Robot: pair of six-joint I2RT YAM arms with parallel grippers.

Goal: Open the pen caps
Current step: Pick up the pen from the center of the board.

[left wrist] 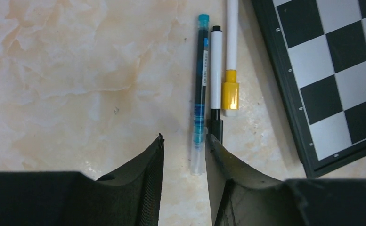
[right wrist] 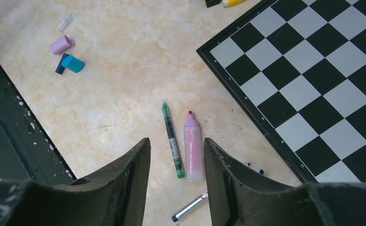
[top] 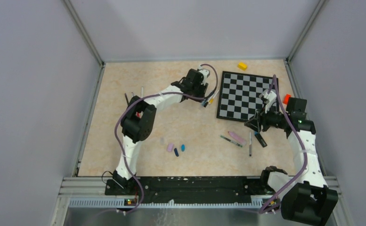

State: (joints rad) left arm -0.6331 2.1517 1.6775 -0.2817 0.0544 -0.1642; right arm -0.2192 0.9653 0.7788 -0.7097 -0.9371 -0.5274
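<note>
**Left gripper hangs over the clear end of a blue-green pen**

The left gripper point(left wrist: 184, 141) is low over the tan table point(left wrist: 53, 70), toward its far edge, just beside the left edge of the black-and-white chessboard point(left wrist: 322, 70). Its two black fingers point(left wrist: 148, 165) stand a little apart. They are not pinching anything yet, because bare table shows between the left finger and the pen.

Three pens lie side by side here. The one in the gap is a thin see-through pen with blue-green ink point(left wrist: 200, 84). Its clear plastic cap point(left wrist: 197, 162) is the end closest to the gripper. It sits right between the fingers, almost touching the right one. The pen's long body points straight away from the gripper, in line with the gap. So I think a squeeze would catch the cap end, and a pull along the pen would take it off.

Next to it lies a white pen with black ends point(left wrist: 215, 70). Its near tip is tucked by the right finger, so it could get caught too. Past that is a white pen with a stubby yellow cap point(left wrist: 230, 94).

The left arm is much the nearer one to these pens. The right gripper point(right wrist: 176, 141) is well apart, by the near right corner of the chessboard, with its fingers parted and holding nothing. Under it lie a thin green pen point(right wrist: 172, 141) and a fat pink highlighter point(right wrist: 193, 146), which both look open already. A lilac cap point(right wrist: 61, 44) and a blue cap point(right wrist: 72, 63) lie loose toward the near edge of the table.
</note>
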